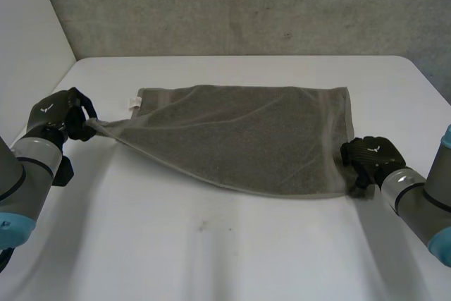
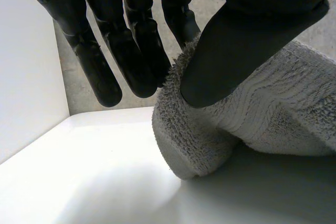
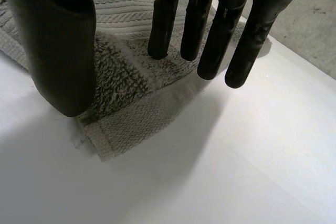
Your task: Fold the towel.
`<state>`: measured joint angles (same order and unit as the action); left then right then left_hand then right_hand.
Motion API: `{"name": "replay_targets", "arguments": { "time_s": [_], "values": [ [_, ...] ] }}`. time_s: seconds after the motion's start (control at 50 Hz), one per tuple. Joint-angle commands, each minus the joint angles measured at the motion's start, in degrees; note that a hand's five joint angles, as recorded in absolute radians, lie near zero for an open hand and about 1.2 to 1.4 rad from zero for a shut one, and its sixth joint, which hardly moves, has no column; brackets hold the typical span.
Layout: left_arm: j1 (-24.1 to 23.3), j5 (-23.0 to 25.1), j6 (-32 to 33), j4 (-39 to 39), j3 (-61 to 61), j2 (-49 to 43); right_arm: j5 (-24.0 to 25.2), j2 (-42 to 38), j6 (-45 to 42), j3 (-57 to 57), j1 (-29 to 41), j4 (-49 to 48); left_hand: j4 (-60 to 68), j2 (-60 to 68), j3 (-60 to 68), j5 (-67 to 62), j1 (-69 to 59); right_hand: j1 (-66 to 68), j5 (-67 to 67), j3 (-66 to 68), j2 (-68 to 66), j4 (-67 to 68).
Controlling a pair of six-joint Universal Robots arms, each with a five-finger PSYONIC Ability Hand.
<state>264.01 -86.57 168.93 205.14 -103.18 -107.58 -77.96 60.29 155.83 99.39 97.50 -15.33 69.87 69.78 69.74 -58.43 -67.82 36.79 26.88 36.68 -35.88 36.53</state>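
Left hand (image 1: 69, 113) pinches the towel (image 1: 246, 139) by its near-left corner, thumb against fingers. Right hand (image 1: 370, 154) is spread, fingers straight over the near-right corner, gripping nothing. The towel is mostly flat mid-table (image 1: 211, 244); I reckon folding now drags it skewed, since only one side is held.

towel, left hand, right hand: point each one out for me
towel (image 1: 239, 139): head view, middle of the flat grey cloth.
left hand (image 1: 56, 112): head view, back of the hand, at the towel's drawn-out corner.
right hand (image 1: 371, 154): head view, back of the hand, by the towel's side edge.
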Motion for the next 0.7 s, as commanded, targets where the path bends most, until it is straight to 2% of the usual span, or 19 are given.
{"name": "replay_targets", "arguments": {
  "time_s": [0.02, 0.08, 0.12, 0.14, 0.16, 0.18, 0.2, 0.22, 0.36, 0.4, 0.44, 0.46, 0.5, 0.52, 0.56, 0.58, 0.6, 0.62, 0.7],
  "values": [
    [-0.1, 0.0, 0.0, 0.0, -0.1, 0.0, 0.0, -0.4, 0.0, -0.8, -0.3, -0.1, 10.1, 10.2, 10.3, -11.6, -12.2, 1.4, 1.3, 1.5, -2.3, 1.6],
    [-0.1, 0.0, 0.0, 0.0, 0.0, 0.0, 0.0, -0.7, 0.0, -1.1, -0.3, 0.0, 10.1, 10.2, 10.3, -11.6, -12.2, 4.2, 4.2, 4.4, -5.2, 4.5],
    [-0.1, 0.0, 0.0, 0.0, 0.0, 0.0, 0.1, -0.6, -0.2, -1.2, -0.3, 0.1, 10.1, 10.2, 10.3, -11.6, -12.2, 13.4, 13.3, 13.5, -14.3, 13.7],
    [-0.1, 0.0, 0.0, 0.0, 0.0, 0.0, 0.1, -0.6, -0.2, -1.2, -0.3, 0.1, 10.1, 10.2, 10.3, -11.6, -12.2, 13.5, 13.4, 13.6, -14.4, 13.8],
    [-0.1, 0.0, 0.1, 0.0, 0.0, 0.0, 0.1, -0.3, -0.2, -1.3, -0.3, 0.2, 10.1, 10.2, 10.3, -11.6, -12.2, 23.7, 23.6, 23.8, -24.6, 23.9],
    [-0.1, 0.0, 0.1, 0.0, 0.0, 0.0, 0.1, -0.3, -0.2, -1.3, -0.3, 0.2, 10.1, 10.2, 10.3, -11.6, -12.2, 23.8, 23.7, 23.9, -24.7, 24.0],
    [-0.1, 0.0, 0.1, 0.0, 0.0, 0.0, 0.1, 0.2, -0.3, -1.3, -0.3, 0.4, 10.1, 10.2, 10.3, -11.6, -12.2, 37.2, 37.2, 37.4, -38.2, 37.5],
    [-0.1, 0.0, 0.1, 0.0, 0.0, 0.0, 0.1, 0.8, -0.3, -1.4, -0.5, 0.6, 10.1, 10.2, 10.3, -11.6, -12.2, 43.2, 43.1, 43.3, -44.1, 43.4],
    [-0.6, -0.1, 0.9, -1.8, -1.1, 2.2, 0.3, 9.1, -0.4, -0.5, -2.5, 3.3, 10.1, 10.2, 10.3, -11.6, -12.2, 43.2, 43.1, 43.3, -44.1, 43.5],
    [-0.6, -0.1, 1.0, -2.7, -2.4, 4.0, 0.4, 11.3, -1.2, -0.5, -3.2, 6.0, 10.1, 10.2, 10.3, -11.6, -12.2, 43.2, 43.1, 43.3, -44.1, 43.5],
    [-0.6, -0.1, 1.4, -4.0, -3.6, 6.2, 1.5, 14.9, -5.5, -0.5, -5.2, 14.3, 10.1, 10.2, 10.3, -11.6, -12.2, 43.2, 43.1, 43.3, -44.1, 43.5],
    [-0.6, 0.0, 2.4, -5.3, -5.1, 8.4, 1.5, 14.9, -5.5, -0.5, -5.2, 14.4, 10.1, 10.2, 10.3, -11.6, -12.2, 43.2, 43.1, 43.3, -44.1, 43.5],
    [-0.6, 0.4, 3.9, -6.8, -6.7, 10.9, 2.4, 17.0, -13.3, -0.4, -7.9, 22.8, 10.1, 10.2, 10.3, -11.6, -12.2, 43.2, 43.1, 43.3, -44.1, 43.5],
    [-0.5, 0.9, 5.8, -8.0, -8.8, 13.4, 2.4, 17.1, -13.4, -0.4, -7.9, 22.8, 10.1, 10.2, 10.3, -11.6, -12.2, 43.2, 43.1, 43.3, -44.1, 43.5],
    [-0.3, 2.0, 7.9, -9.1, -11.2, 16.1, 2.7, 18.4, -23.2, 0.4, -10.8, 31.6, 10.1, 10.2, 10.3, -11.6, -12.2, 43.2, 43.1, 43.3, -44.1, 43.5],
    [-0.3, 3.5, 10.0, -9.8, -13.3, 18.7, 2.7, 18.4, -23.3, 0.4, -10.8, 31.7, 10.1, 10.2, 10.3, -11.6, -12.2, 43.2, 43.1, 43.3, -44.1, 43.5],
    [-0.3, 5.1, 12.3, -10.5, -15.5, 21.3, 2.7, 19.3, -27.2, 0.7, -11.8, 35.5, 10.1, 10.2, 10.3, -11.6, -12.2, 43.2, 43.1, 43.3, -44.1, 43.5],
    [-0.3, 5.1, 12.3, -10.5, -15.6, 21.4, 2.7, 19.3, -27.2, 0.7, -11.8, 35.5, 10.1, 10.2, 10.3, -11.6, -12.2, 43.2, 43.1, 43.3, -44.1, 43.5],
    [-0.3, 8.8, 17.0, -11.9, -20.1, 27.4, 3.3, 23.0, -35.1, 0.4, -14.2, 46.0, 10.1, 10.2, 10.3, -11.6, -12.2, 43.2, 43.1, 43.3, -44.1, 43.5]
  ]
}}
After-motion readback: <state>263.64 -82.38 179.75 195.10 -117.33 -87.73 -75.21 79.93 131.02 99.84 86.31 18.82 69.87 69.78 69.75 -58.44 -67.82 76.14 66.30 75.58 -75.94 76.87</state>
